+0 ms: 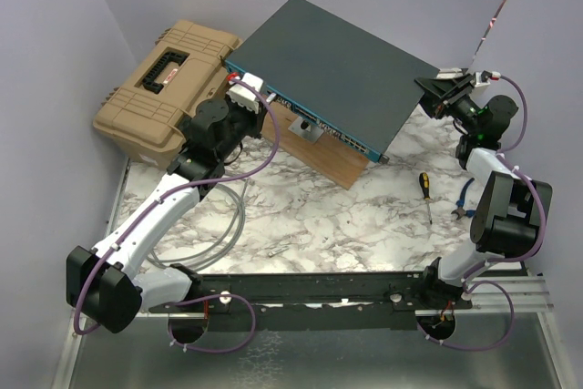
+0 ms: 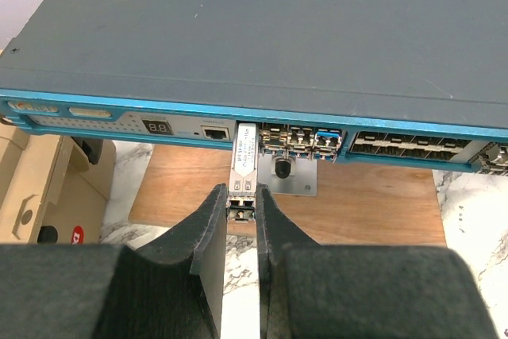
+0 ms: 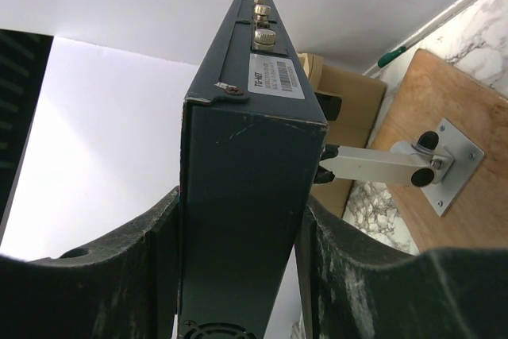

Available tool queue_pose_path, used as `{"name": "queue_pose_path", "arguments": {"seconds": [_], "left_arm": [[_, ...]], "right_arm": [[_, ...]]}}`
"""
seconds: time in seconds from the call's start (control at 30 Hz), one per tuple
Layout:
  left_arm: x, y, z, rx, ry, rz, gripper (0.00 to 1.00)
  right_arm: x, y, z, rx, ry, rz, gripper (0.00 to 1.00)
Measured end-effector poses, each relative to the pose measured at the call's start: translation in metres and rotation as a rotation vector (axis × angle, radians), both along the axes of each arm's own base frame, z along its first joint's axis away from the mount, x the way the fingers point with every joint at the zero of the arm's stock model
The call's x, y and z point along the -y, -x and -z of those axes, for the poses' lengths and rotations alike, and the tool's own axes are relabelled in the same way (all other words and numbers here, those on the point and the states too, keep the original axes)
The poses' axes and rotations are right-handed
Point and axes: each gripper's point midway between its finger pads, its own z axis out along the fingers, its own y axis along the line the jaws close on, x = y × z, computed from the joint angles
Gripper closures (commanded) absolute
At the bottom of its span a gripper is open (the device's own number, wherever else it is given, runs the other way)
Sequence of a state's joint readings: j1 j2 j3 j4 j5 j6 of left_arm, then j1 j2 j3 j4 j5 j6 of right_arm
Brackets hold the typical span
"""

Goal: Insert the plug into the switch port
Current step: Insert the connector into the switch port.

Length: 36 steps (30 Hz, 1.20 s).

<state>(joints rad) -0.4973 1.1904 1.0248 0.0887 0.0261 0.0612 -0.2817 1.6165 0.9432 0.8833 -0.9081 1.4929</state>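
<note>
**A:** Plug, where?

**B:** The plug (image 2: pixel 243 166) is pinched narrow between my left fingers (image 2: pixel 213 216), lower centre of the left wrist view. Its nose meets the blue face of the switch (image 2: pixel 254 29), just right of the small single socket (image 2: pixel 213 132) and left of the filled sockets (image 2: pixel 302 140). I cannot tell how deep it is.

**A:** Right side?

**B:** My right fingers (image 3: pixel 337 252) clamp the switch's edge, spread to its thickness, touching both faces.

**A:** Risks?

**B:** If the plug enters skewed, it may jam on the port lip or slide back through my grip. The switch sits tilted above a wooden board (image 2: pixel 357 204), so a hard push could shove it if the right hold slips.

**A:** Views?

**B:** Only the left wrist view shows plug and ports up close; the top view shows them small. The top view gives the tilt, and the toolbox (image 1: pixel 164 79) at upper left. The right wrist view shows the clamp.
</note>
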Motion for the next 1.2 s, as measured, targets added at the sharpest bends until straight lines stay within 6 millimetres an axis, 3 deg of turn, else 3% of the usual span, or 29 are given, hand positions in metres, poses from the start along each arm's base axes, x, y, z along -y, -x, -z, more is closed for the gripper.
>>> {"name": "queue_pose_path", "arguments": {"seconds": [0.47, 1.2], "left_arm": [[0.008, 0.002, -0.01, 0.067, -0.027, 0.029, 1.0], [0.01, -0.006, 0.001, 0.11, 0.015, -0.003, 1.0]], "right_arm": [[0.0, 0.0, 0.0, 0.0, 0.0, -0.001, 0.62], [-0.001, -0.001, 0.0, -0.002, -0.005, -0.012, 0.63]]}}
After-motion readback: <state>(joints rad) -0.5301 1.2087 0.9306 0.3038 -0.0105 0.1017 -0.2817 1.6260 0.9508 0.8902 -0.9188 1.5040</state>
